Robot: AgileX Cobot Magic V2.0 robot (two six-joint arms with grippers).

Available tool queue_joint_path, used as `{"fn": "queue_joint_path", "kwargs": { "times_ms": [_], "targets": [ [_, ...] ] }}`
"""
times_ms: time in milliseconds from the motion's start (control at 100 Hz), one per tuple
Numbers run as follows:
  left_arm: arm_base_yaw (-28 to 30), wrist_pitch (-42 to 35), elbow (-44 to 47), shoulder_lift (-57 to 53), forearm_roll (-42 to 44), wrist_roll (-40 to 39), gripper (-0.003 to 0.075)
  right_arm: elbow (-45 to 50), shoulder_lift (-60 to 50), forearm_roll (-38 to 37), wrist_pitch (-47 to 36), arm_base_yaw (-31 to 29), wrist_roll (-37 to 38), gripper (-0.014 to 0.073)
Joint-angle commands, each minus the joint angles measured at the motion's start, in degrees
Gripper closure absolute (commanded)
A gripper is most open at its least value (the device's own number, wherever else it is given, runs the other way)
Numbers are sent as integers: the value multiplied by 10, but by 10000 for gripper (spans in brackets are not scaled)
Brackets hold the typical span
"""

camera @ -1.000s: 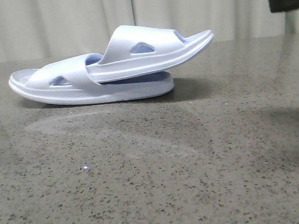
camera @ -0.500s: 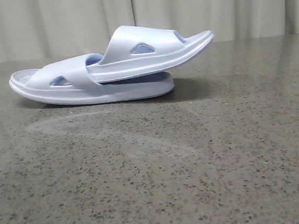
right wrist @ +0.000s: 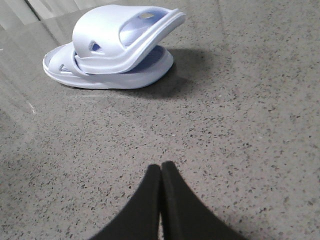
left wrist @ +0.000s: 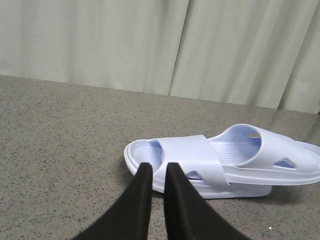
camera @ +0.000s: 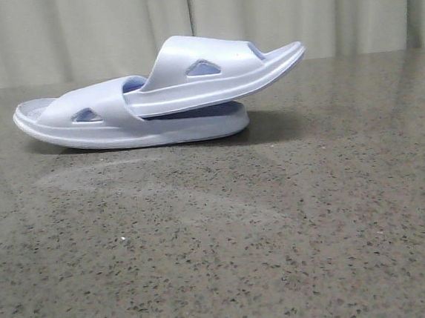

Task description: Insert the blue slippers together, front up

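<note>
The two blue slippers lie nested at the back left of the table. The lower slipper lies flat on its sole. The upper slipper is pushed under the lower one's strap, and its free end points up to the right. Neither gripper shows in the front view. In the left wrist view my left gripper is empty, its jaws a narrow gap apart, just short of the lower slipper's rounded end; the upper slipper lies beyond. In the right wrist view my right gripper is shut and empty, well back from the pair.
The table is speckled grey stone. A pale curtain hangs along its far edge.
A dark piece of an arm at the top right of the front view earlier has left the view. The slippers have not moved.
</note>
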Motion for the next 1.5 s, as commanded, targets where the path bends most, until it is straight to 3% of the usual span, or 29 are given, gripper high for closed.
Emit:
{"fn": "queue_joint_path", "kwargs": {
  "times_ms": [0,360,430,480,590,680,720,770,850,1030,1110,1150,1310,1490],
  "targets": [
    [-5,-7,-16,3,1,0,705,-15,0,5,5,0,-7,683],
    [-5,-9,-14,3,2,0,705,-15,0,5,5,0,-7,683],
    [-5,-14,-9,3,51,-18,705,-15,0,5,5,0,-7,683],
    [-3,-15,1,3,153,-90,705,-15,0,5,5,0,-7,683],
    [36,-42,40,0,446,-411,705,-15,0,5,5,0,-7,683],
    [85,-19,67,-21,711,-650,705,-15,0,5,5,0,-7,683],
    [107,15,73,-39,784,-719,705,-15,0,5,5,0,-7,683],
    [134,60,79,-62,808,-767,705,-15,0,5,5,0,-7,683],
    [176,101,89,-96,806,-768,705,-15,0,5,5,0,-7,683],
    [244,75,137,-148,806,-768,705,-15,0,5,5,0,-7,683],
    [253,64,160,-163,805,-768,705,-15,0,5,5,0,-7,683],
    [252,97,159,-170,805,-761,705,-15,0,5,5,0,-7,683],
    [252,100,160,-176,799,-674,705,-12,0,5,5,0,-7,683],
    [252,134,160,-182,798,-661,705,-12,0,5,5,0,-7,683]
  ]
}}
